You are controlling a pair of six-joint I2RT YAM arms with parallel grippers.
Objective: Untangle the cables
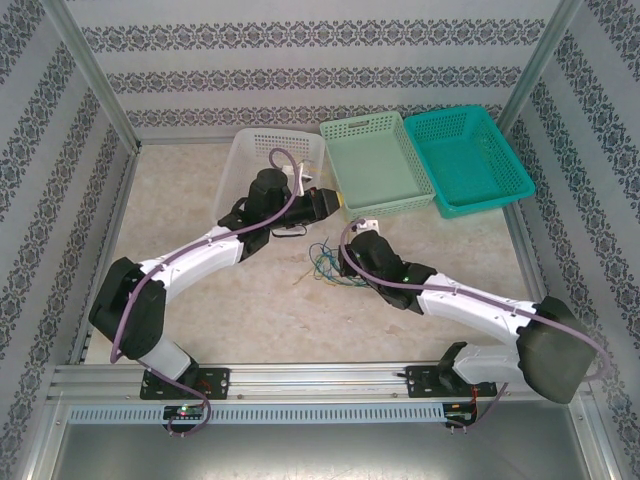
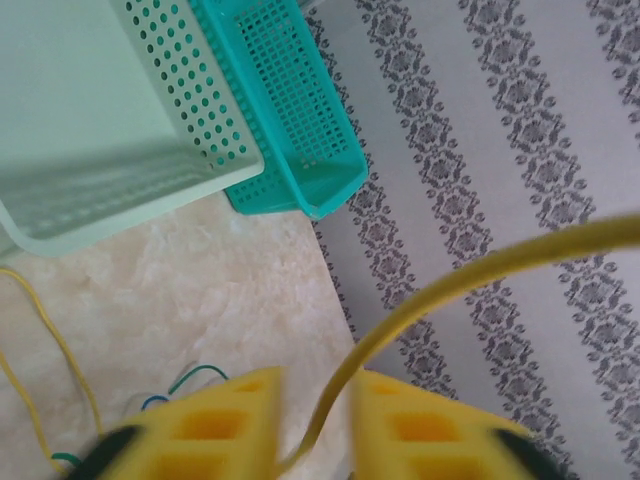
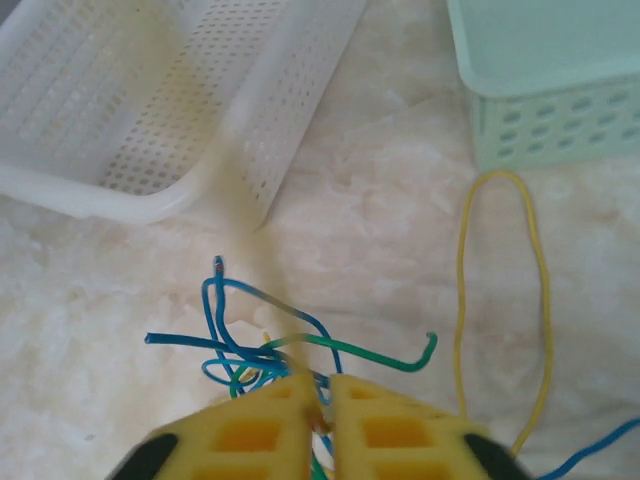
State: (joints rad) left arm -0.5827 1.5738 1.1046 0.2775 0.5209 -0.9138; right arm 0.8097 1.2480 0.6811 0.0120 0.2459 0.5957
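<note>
left yellow-fingered claw [image 2: 315, 390]: narrow gap; 1 thin yellow cable [image 2: 500, 260] threads it; we cannot tell any grip | right yellow-fingered claw [image 3: 322, 390]: closing on 1 yellow cable [image 3: 262, 347], lower centre of frame

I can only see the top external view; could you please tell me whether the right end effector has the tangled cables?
Observer: No, the right end effector is closing on a yellow cable.
Operator: And the left one?
Observer: A yellow cable runs between the fingers of the left end effector; whether they pinch it, I cannot tell.
Operator: Anything loose?
Observer: A yellow loop lies on the table near the pale green basket.
</note>
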